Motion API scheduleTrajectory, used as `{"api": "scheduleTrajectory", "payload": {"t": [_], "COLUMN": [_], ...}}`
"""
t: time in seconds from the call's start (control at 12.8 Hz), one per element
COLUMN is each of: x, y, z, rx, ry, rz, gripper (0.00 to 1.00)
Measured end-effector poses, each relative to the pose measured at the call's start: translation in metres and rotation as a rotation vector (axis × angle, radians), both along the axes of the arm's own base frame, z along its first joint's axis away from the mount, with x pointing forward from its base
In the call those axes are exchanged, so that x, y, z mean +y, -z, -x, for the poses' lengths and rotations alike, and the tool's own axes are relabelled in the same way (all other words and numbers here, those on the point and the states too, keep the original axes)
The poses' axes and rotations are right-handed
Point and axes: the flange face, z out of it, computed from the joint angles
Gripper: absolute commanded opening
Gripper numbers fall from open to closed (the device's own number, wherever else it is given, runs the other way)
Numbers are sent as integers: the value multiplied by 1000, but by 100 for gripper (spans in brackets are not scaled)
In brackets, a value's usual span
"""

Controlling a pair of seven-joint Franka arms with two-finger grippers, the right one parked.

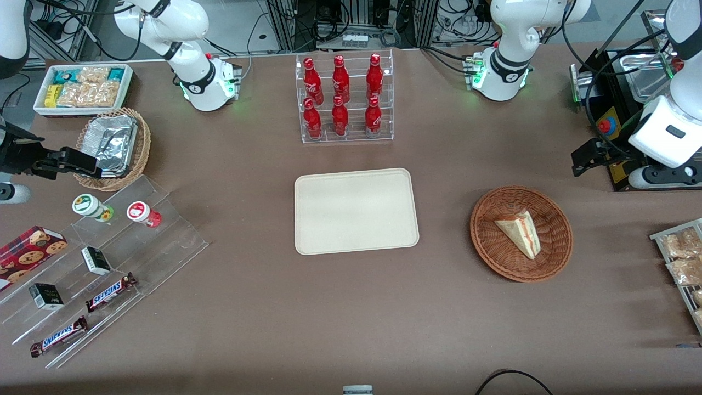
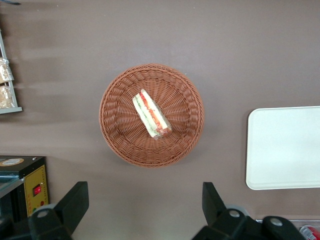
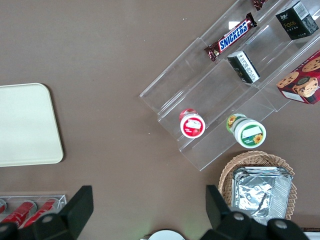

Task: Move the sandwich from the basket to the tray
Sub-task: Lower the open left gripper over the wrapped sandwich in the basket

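Note:
The sandwich (image 1: 520,233) (image 2: 151,114), a pale wedge with red and green layers along its cut edge, lies in the round reddish-brown basket (image 1: 556,219) (image 2: 117,132). The cream tray (image 1: 355,211) (image 2: 285,147) lies flat mid-table with nothing on it, beside the basket toward the parked arm's end. My gripper (image 1: 581,159) (image 2: 145,202) hangs open high above the basket. Nothing sits between its black fingers (image 2: 75,200).
A clear rack of red bottles (image 1: 344,99) stands farther back than the tray. A black box with a red button (image 1: 609,129) sits beside my gripper. Snack packets on a rack (image 1: 683,258) lie at the working arm's end. Acrylic steps with snacks (image 1: 104,258) sit toward the parked arm's end.

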Motion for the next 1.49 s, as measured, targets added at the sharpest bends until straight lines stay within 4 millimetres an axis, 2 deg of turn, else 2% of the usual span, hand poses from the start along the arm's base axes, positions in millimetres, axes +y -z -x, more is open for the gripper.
{"api": "scheduleTrajectory", "payload": {"t": [0.39,0.55,0.7,1.02,1.25,1.49], "x": [6,11,11,9,7,3], "y": [0,14,39,103,147,204], "z": [3,-1,-9,-21,-19,-9], "rx": [22,41,41,5,-20,-51], "ry": [-10,-12,-10,-67,-134,-239], "rz": [-9,-35,-44,-39,-34,-23], "gripper": [100,100,100,100,100,100]}}
